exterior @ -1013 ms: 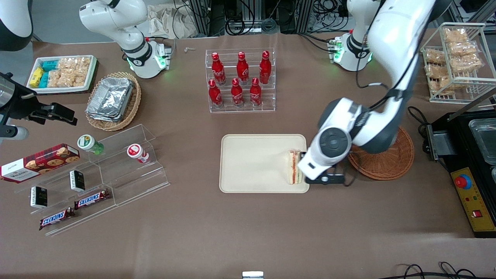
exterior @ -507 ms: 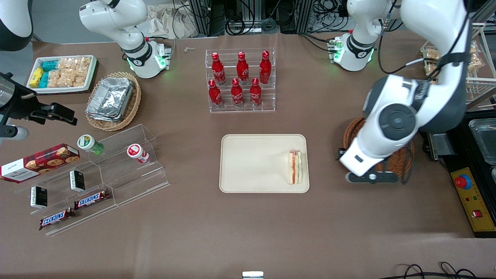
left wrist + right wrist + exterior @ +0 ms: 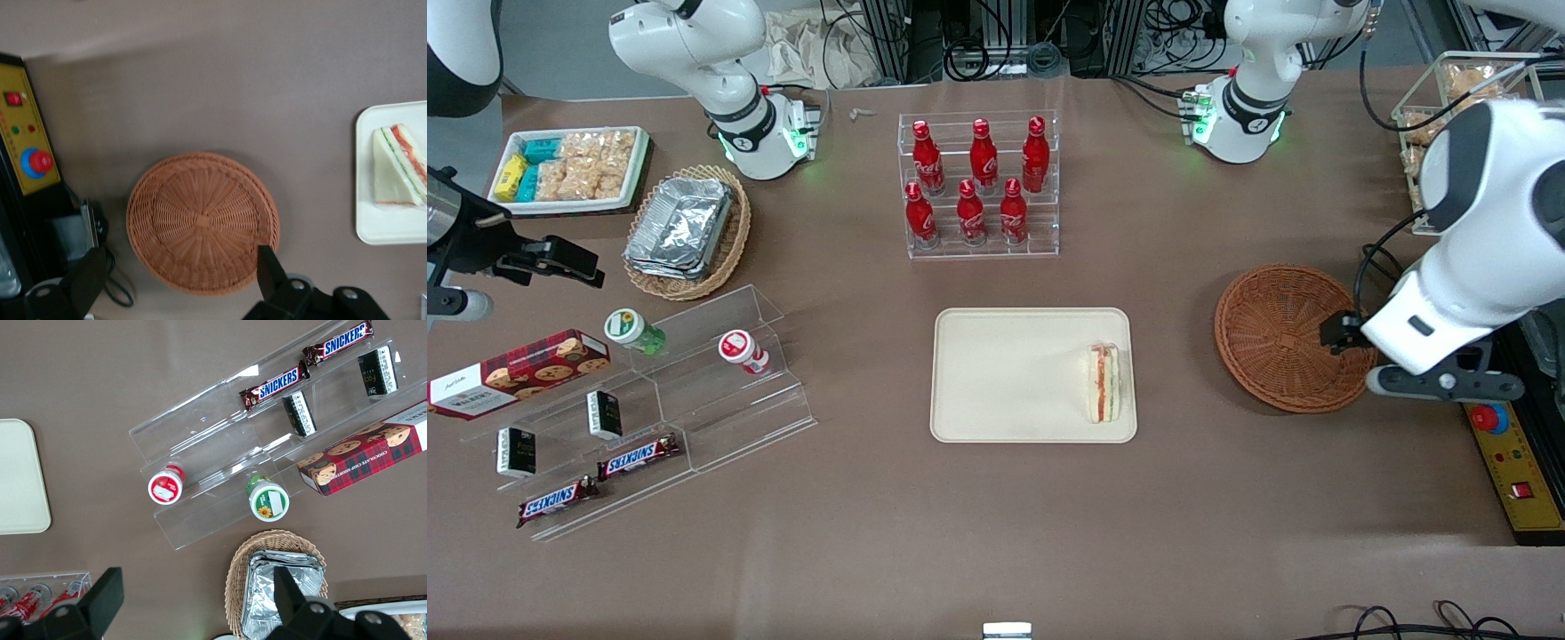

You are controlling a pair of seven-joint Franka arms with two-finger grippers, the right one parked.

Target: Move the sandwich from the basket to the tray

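Placement done: sandwich (image 3: pixel 1104 384) flat on tray (image 3: pixel 1005 373); basket (image 3: pixel 1280 336) empty. Hand (image 3: pixel 177 283) spread, unloaded, above basket rim. Remaining: nothing apparent.

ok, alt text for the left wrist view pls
Looking down from the wrist, the open gripper hangs above an empty reddish-brown wicker basket on the brown table. Apart from the basket, the sandwich lies on the cream tray.
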